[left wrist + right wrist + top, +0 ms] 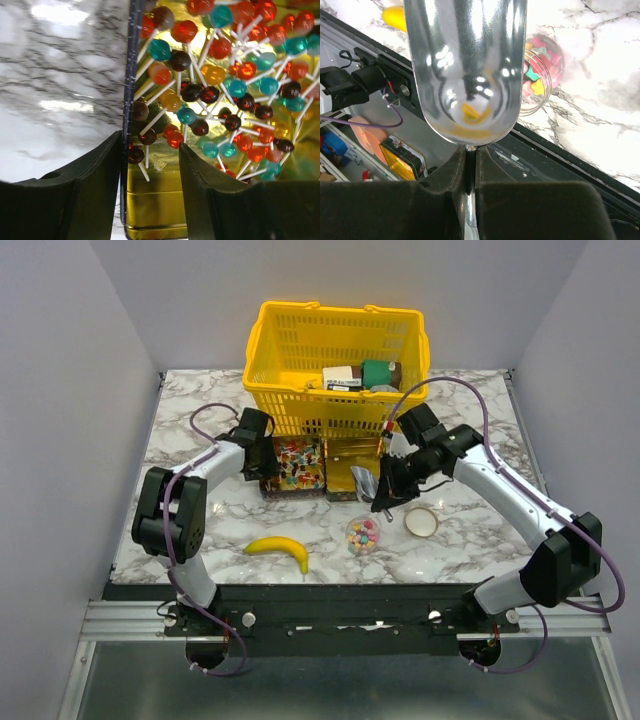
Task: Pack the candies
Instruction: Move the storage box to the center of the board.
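Many tiny multicoloured candies (362, 533) lie in a small clear jar (545, 100) on the marble just in front of the open tin's (131, 75) right end, with a round lid (421, 522) farther off to the tin's right and a banana (280, 548) in front of its left end. At the tin's left wall the left gripper (150, 145) stands partly open, one finger outside the wall, the other inside by the lollipops (235, 85), not clamped. Just off the tin's front right corner, the right gripper (470, 156) is closed tight on a shiny metal scoop's (470, 65) thin handle.
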You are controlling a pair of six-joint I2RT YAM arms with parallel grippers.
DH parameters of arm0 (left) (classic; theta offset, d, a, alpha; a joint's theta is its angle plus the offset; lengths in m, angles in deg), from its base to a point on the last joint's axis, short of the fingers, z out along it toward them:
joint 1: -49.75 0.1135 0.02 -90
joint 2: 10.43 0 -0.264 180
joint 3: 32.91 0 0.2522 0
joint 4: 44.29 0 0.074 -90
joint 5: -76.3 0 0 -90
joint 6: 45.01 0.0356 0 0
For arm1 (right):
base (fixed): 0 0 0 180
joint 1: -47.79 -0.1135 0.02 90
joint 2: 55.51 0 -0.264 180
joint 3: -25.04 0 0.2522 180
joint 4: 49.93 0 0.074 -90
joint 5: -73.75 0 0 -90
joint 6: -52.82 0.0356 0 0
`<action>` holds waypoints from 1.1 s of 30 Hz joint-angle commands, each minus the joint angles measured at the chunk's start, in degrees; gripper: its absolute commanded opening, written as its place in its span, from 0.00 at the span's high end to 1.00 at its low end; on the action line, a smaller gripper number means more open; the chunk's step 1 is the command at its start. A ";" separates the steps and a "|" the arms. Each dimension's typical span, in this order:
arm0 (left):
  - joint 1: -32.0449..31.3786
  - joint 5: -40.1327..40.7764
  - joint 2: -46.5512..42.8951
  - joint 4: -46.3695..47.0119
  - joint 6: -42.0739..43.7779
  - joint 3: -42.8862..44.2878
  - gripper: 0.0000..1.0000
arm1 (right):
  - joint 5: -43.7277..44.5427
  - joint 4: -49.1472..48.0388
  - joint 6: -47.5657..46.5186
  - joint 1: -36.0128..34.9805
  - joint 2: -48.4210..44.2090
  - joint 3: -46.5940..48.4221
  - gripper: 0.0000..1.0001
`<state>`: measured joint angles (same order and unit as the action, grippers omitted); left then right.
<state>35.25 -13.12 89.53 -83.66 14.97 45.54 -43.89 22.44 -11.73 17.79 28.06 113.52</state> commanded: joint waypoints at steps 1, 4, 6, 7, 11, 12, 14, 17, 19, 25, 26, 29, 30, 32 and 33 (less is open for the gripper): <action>-5.62 -4.80 0.06 3.36 1.19 -1.05 0.46 | 2.14 -2.01 0.30 0.20 -1.83 -0.98 0.99; -8.95 -5.76 0.14 4.51 1.72 -0.97 0.46 | 3.81 -1.92 0.74 0.12 -2.36 -1.07 0.99; -10.63 -5.94 0.67 4.34 2.42 -0.18 0.47 | 4.61 -1.75 1.00 0.12 -2.62 -1.15 0.99; -11.94 -5.77 1.02 4.34 2.94 0.17 0.46 | 5.31 -1.83 1.18 0.12 -2.71 -1.24 0.99; -12.92 -5.07 1.20 3.99 3.56 0.97 0.46 | 6.72 -1.74 1.44 0.12 -3.06 -1.33 0.99; -12.92 -4.63 1.11 3.90 3.65 1.14 0.46 | 6.89 -1.74 1.53 0.12 -3.15 -1.42 0.99; -12.92 -3.66 0.85 3.37 4.00 1.32 0.45 | 7.33 -1.74 1.53 0.12 -3.06 -1.59 0.99; -12.92 -3.04 0.32 2.67 4.27 1.93 0.43 | 7.60 -1.92 1.36 0.03 -2.89 -2.03 0.99; -12.92 -1.90 -0.29 2.23 4.27 2.37 0.37 | 7.86 -1.92 1.18 0.12 -2.71 -2.12 0.99; -12.83 2.23 -4.59 0.74 4.00 3.43 0.15 | 8.13 -2.01 -0.31 0.12 -1.83 -2.12 0.99; -12.83 2.41 -5.99 0.47 4.00 3.60 0.13 | 7.78 -2.27 -0.92 0.12 -1.40 -2.12 0.99; -12.83 2.59 -9.42 0.03 3.83 4.04 0.09 | 8.12 -2.18 -2.33 -0.32 -0.43 -2.03 0.99; -12.83 2.06 -10.39 0.12 3.83 4.04 0.08 | 8.39 -2.10 -2.77 -0.67 -0.16 -1.95 0.99; -12.83 -0.21 -12.85 0.73 3.74 4.22 0.07 | 10.22 -1.92 -4.00 -2.16 0.27 -1.16 0.99; -12.83 -0.49 -13.65 1.17 3.65 4.22 0.07 | 11.02 -2.01 -4.53 -2.78 0.54 -0.81 0.99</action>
<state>22.31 -12.79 81.43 -83.24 18.62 47.83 -36.39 21.70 -13.15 17.28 27.23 111.59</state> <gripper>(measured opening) 0.920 0.146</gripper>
